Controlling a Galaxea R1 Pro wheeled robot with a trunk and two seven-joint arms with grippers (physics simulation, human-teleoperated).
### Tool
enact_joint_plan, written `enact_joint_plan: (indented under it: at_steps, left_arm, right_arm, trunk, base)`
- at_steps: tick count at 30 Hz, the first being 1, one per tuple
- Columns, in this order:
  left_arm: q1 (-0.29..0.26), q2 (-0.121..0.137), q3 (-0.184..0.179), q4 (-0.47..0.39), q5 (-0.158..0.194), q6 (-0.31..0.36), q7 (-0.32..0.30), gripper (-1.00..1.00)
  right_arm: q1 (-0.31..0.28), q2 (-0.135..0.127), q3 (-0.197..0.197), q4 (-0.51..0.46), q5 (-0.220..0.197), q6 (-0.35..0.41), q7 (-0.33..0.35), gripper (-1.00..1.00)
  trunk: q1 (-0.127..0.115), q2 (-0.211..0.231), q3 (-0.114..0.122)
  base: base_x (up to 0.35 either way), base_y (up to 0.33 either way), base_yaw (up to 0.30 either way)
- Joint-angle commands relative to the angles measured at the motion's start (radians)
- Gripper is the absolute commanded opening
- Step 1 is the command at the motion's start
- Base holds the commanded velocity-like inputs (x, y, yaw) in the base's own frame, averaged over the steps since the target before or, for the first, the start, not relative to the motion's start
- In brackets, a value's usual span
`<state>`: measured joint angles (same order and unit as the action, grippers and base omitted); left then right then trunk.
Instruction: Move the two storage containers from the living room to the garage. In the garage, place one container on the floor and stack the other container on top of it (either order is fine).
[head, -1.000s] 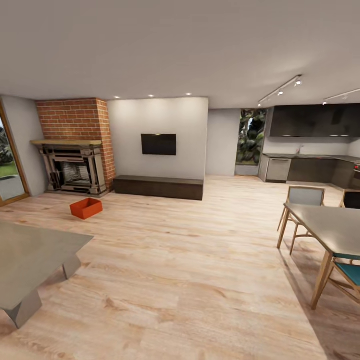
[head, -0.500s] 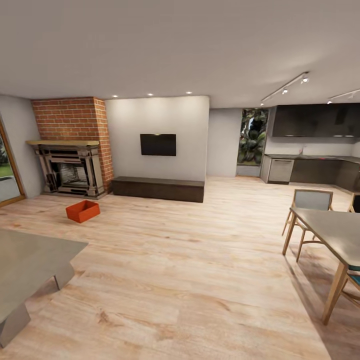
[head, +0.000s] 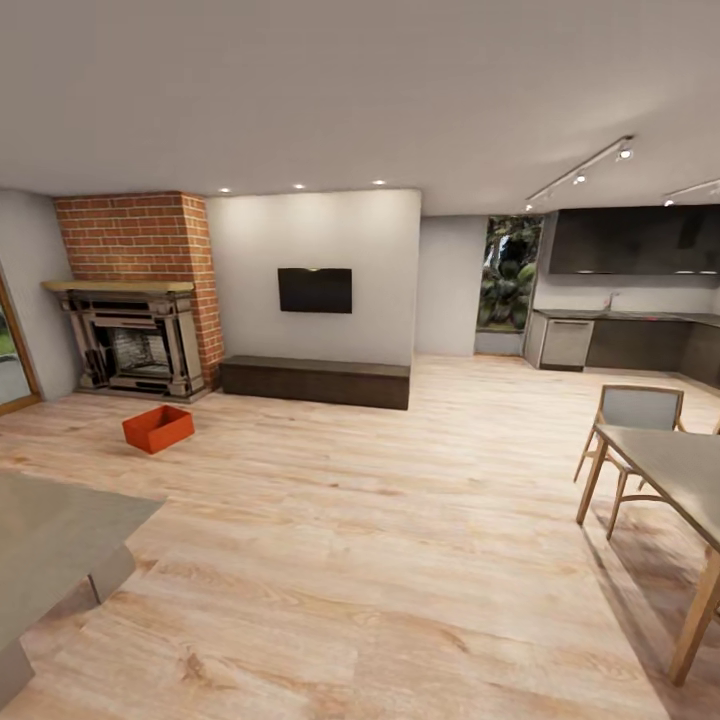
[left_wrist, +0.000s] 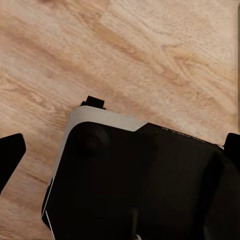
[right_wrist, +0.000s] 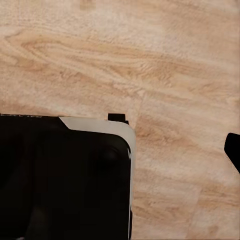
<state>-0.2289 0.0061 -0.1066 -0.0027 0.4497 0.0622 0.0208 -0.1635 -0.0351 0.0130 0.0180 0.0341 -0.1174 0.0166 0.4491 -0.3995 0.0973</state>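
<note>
One orange-red storage container sits on the light wood planks of the living room, far off at the left, in front of the brick fireplace. The garage and its floor are out of view. In the left wrist view my left gripper is open, its black fingertips at opposite edges, with nothing between them above the robot's black base. In the right wrist view my right gripper hangs over the planks with one fingertip far out at the edge and nothing held.
A low grey table juts in at the near left. A dining table and chair stand at the right. A dark low bench runs under the wall screen, and a kitchen lies at the back right. Wide wood flooring spreads between them.
The whole head view has shifted: the camera has moved. The container now shows further left and lower, the grey table slides out at the left, the dining table at the right.
</note>
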Motion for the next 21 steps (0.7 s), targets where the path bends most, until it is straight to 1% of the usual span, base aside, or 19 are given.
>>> enact_joint_plan:
  at_steps: [1, 13, 16, 21]
  left_arm:
    - [0.000, 0.000, -0.008, 0.000, 0.009, 0.004, 0.002, 1.00]
    - [-0.001, 0.000, -0.008, 0.000, 0.009, 0.004, 0.002, 1.00]
    - [0.000, 0.000, -0.008, 0.000, 0.008, 0.004, 0.002, 1.00]
    - [0.000, -0.001, -0.008, 0.000, 0.008, 0.004, 0.002, 1.00]
  right_arm:
    - [-0.001, 0.000, 0.001, 0.002, 0.003, -0.004, 0.002, 1.00]
    - [-0.001, -0.003, 0.000, 0.002, 0.001, -0.007, 0.002, 1.00]
    - [-0.001, -0.003, -0.002, 0.002, 0.001, -0.008, 0.002, 1.00]
    - [-0.001, -0.003, -0.002, 0.002, 0.001, -0.008, 0.002, 1.00]
  trunk:
    - [0.001, -0.001, 0.000]
    - [0.001, -0.001, 0.000]
    - [0.001, -0.001, 0.000]
    - [0.001, -0.001, 0.000]
  base:
    - [0.324, 0.000, 0.000]
    - [0.324, 0.000, 0.008]
    - [0.324, 0.000, 0.177]
    - [0.324, 0.000, 0.253]
